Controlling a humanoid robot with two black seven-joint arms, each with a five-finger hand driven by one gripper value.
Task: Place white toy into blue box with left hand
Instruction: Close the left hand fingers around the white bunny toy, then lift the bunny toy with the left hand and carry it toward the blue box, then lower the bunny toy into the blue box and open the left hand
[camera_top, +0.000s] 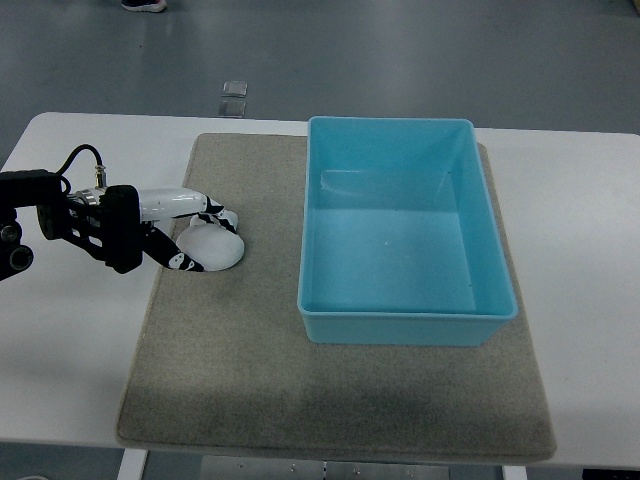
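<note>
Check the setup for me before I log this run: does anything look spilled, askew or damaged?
Nothing stands out. The blue box sits upright and empty on the mat, and the left hand is at the white toy, which looks intact.

i see the mat (340, 400) on the table (70, 380); the box (405, 325) sits on its right half, the toy (212, 245) left of it.

No text, label, brand, number or sign is showing readable anywhere in the frame; all surfaces in the whole picture are appearing plain.
</note>
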